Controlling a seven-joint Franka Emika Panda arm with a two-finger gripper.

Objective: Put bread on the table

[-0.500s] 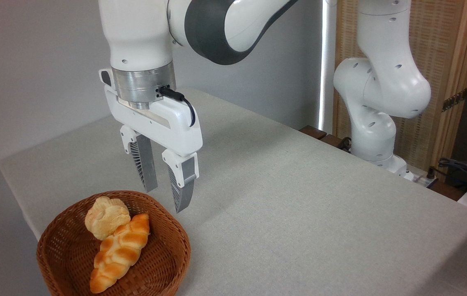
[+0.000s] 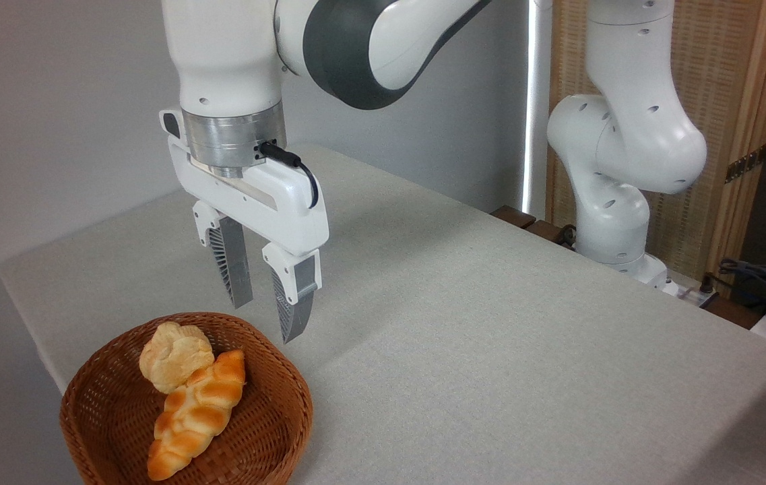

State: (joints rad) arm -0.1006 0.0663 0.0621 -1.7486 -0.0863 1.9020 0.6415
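1. Since half a second ago, my gripper [image 2: 268,322] has hardly moved; the basket and both breads lie as they did.
2. At the near left corner of the table [image 2: 490,337] sits a round brown wicker basket [image 2: 96,431], its near rim cut off by the picture's lower edge.
3. Inside the basket, toward its far side, lies the bread [image 2: 174,356], a pale lumpy bun, touching a braided golden loaf [image 2: 194,414] that runs from beside it toward the basket's near left.
4. My gripper hangs above the basket's far right rim, fingers pointing down and spread apart, with nothing between them. It touches neither the bread nor the basket.
5. To the right, the grey tabletop stretches bare to its far right edge, where my white arm base [image 2: 615,229] stands, with dark cables [image 2: 760,279] beyond it.
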